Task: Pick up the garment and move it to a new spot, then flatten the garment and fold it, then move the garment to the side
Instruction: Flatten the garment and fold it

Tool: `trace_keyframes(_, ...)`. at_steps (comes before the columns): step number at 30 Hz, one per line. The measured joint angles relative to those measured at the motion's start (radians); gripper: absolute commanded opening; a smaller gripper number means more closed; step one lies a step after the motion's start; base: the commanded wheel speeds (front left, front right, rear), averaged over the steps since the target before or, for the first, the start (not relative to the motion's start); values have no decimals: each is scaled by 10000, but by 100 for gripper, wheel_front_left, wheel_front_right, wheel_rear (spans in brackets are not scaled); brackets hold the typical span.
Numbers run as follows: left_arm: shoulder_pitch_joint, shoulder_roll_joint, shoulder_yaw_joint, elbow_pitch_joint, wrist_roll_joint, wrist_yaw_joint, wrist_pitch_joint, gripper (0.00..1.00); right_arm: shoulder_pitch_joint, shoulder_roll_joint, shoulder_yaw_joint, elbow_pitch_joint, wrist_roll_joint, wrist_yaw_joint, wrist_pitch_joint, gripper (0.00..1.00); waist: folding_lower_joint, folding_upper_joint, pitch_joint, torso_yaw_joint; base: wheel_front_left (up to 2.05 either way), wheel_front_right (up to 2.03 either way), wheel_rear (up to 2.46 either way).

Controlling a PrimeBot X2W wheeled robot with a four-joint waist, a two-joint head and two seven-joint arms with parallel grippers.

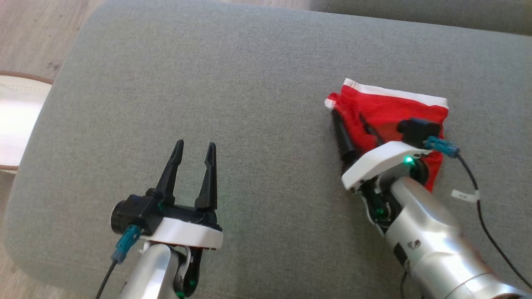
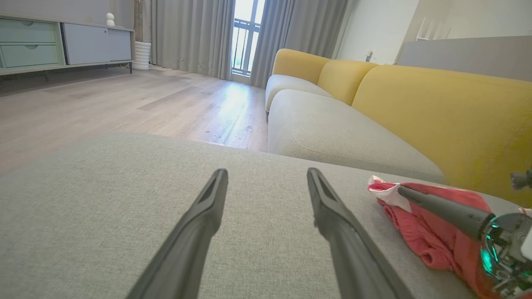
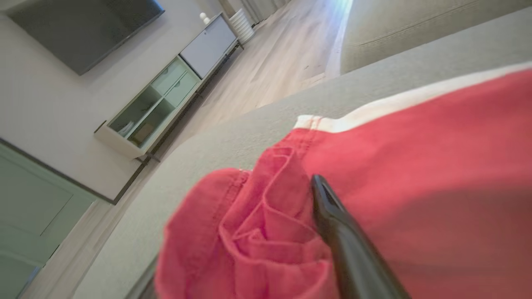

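The garment (image 1: 390, 110) is red with a white band and lies folded on the grey cushion (image 1: 249, 83), at the right. My right gripper (image 1: 348, 115) rests on its left part, open. One finger lies along the garment's left edge and the other on top of the cloth, with a bunched fold (image 3: 266, 224) between them. The right wrist view has the upper finger (image 3: 345, 245) lying on the red cloth (image 3: 415, 166). My left gripper (image 1: 195, 144) hovers open and empty over bare cushion, well left of the garment (image 2: 419, 232).
The cushion's rounded left edge drops to wooden floor (image 1: 37, 33), where a pale round rug (image 1: 16, 120) lies. A black cable (image 1: 482, 216) trails right of my right arm. Yellow backrests (image 2: 436, 116) rise behind the seat, and a low cabinet (image 2: 62, 45) stands across the room.
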Motion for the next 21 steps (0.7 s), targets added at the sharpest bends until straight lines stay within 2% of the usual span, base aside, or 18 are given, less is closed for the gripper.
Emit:
trace_keyframes(6, 2, 0, 40, 4, 0, 88, 0, 100, 6, 0, 1452, -357, 585, 0, 125, 100, -1, 0, -187, -136, 0, 0, 0)
trace_keyframes(13, 55, 0, 320, -4, 17, 84, 0, 100, 128, 8, 2771, -999, 1101, 0, 953, 100, 0, 0, -389, -626, 0, 0, 0)
trace_keyframes(18, 242, 2, 539, -31, 184, 61, 0, 100, 102, 13, 2633, -1388, 1131, 0, 535, 100, -1, 0, -587, -1050, 0, 0, 0)
trace_keyframes(21, 253, 2, 673, -174, 261, -13, 0, 100, -60, 13, 2096, -1258, 351, 0, 65, 100, -1, 0, -701, -1362, 0, 0, 0)
